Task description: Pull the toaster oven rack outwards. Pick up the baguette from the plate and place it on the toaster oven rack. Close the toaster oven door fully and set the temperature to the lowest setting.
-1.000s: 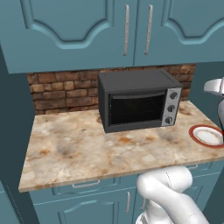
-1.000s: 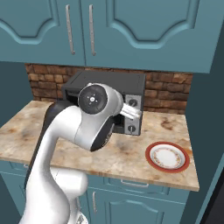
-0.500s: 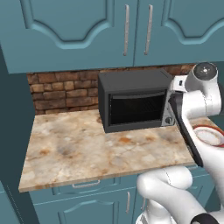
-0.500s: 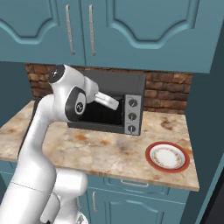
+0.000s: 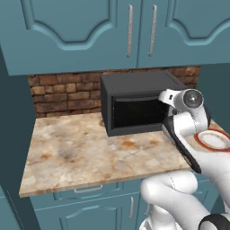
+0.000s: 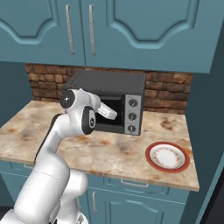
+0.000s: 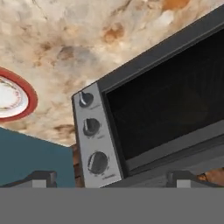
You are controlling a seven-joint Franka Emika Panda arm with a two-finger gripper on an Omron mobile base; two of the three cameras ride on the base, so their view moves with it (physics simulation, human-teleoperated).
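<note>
I had the claw released, its two dark fingertips spread wide and gripping nothing, raised in front of the toaster oven near the dark glass of the toaster oven door. Through the hand camera, which sat rolled over, the door filled the space ahead of the claw and looked closed against the black frame. The silver panel with its three knobs stood just beside the door, ahead of the claw and to one side. The plate lay well apart from the claw on the marbled counter, past the knob side of the oven; I saw only its white face and red rim. I could not make out the rack behind the dark glass, and I could not see the baguette
</note>
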